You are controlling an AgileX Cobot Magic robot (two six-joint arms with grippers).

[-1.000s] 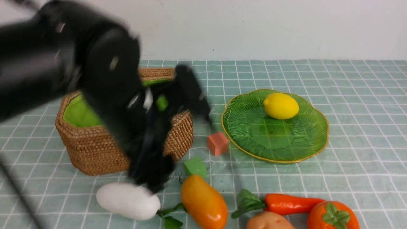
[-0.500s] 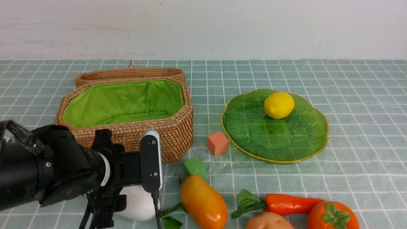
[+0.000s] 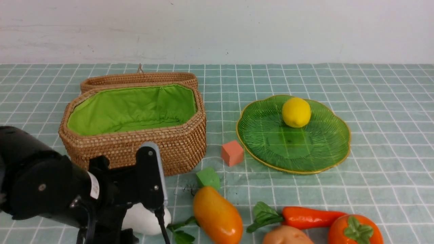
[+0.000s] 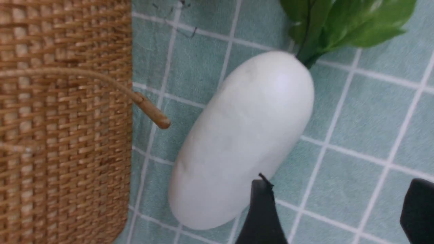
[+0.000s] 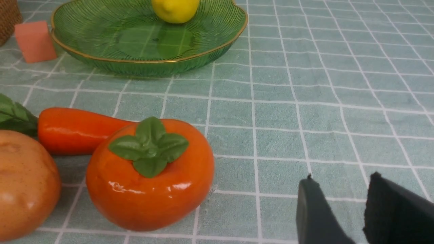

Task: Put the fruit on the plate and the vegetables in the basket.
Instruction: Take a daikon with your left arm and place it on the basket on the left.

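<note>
The white radish lies on the cloth beside the basket, its leaves pointing away. My left gripper is open over bare cloth, one finger at the radish's blunt end, nothing between the jaws. In the front view the left arm hides part of the radish. The lemon sits on the green plate. Mango, carrot, potato and persimmon lie near the front edge. My right gripper hangs open and empty, right of the persimmon.
A pink cube and a green cube lie between basket and plate. The basket's lid is folded back behind it; its cord toggle hangs next to the radish. The basket's green lining holds nothing.
The left arm has swung from over the basket down to the near left, low by the radish. The lemon has rolled slightly on the plate.
</note>
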